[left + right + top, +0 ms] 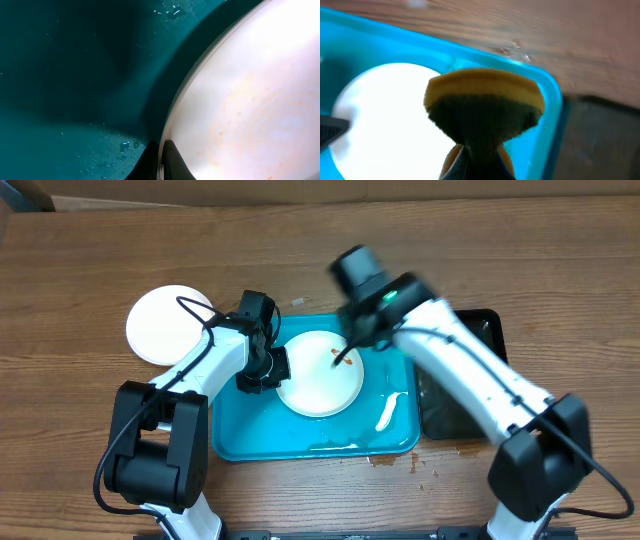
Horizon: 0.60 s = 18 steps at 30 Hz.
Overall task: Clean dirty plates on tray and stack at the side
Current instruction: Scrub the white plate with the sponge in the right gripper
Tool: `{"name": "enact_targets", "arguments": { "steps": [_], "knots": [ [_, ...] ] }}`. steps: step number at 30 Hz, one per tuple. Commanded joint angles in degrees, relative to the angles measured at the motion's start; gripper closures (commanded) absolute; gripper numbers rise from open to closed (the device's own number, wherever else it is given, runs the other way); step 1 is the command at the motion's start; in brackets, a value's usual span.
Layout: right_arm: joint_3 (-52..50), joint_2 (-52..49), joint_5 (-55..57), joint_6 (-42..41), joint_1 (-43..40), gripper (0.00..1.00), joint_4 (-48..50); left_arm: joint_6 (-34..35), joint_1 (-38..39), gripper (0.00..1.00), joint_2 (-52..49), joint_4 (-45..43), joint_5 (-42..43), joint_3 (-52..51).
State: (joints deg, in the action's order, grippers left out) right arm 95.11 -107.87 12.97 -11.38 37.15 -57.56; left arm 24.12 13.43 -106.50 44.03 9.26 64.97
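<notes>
Black left pincer (268, 368): shut hard on the left rim of the white plate (320, 373); in your wrist view the rim runs between the two fingers (176, 162).
Black right pincer (348, 352): shut on a sponge (485, 107) with yellow foam and a dark scouring face. It hangs over the plate's part nearest the tray's far right corner; it does not touch the plate.
Held plate: inside the turquoise tray (240, 430), near its middle, with a brown smear (337, 356) on the side toward the tray's far edge.
Handling: probably stiff, light and thin-rimmed. It is wet, so expect it to skate on the tray floor under scrubbing. Take it by the rim, as you do now, and brace against the sponge's push.
Tray floor: beaded and streaked with water.
Second plate (165, 323): white, on the table (100, 240) just off the tray's far left corner.
Black tray (470, 370): just beside the tray's right edge.
Third plate: not in view.
</notes>
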Motion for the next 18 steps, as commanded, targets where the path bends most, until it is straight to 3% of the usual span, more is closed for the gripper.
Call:
{"name": "enact_targets", "arguments": {
  "steps": [1,9,18],
  "knots": [
    [-1.44,-0.02,11.1,3.78,3.37,0.96,3.02,0.74,0.09,0.96,-1.03,0.09,-1.73,-0.59],
    [-2.08,-7.26,10.99,9.97,5.84,0.96,4.28,0.74,0.09,0.96,-1.03,0.09,-1.73,-0.59],
    [-2.12,-13.2,8.28,9.92,5.86,0.96,5.35,0.74,0.09,0.96,-1.03,0.09,-1.73,-0.59]
  ]
}}
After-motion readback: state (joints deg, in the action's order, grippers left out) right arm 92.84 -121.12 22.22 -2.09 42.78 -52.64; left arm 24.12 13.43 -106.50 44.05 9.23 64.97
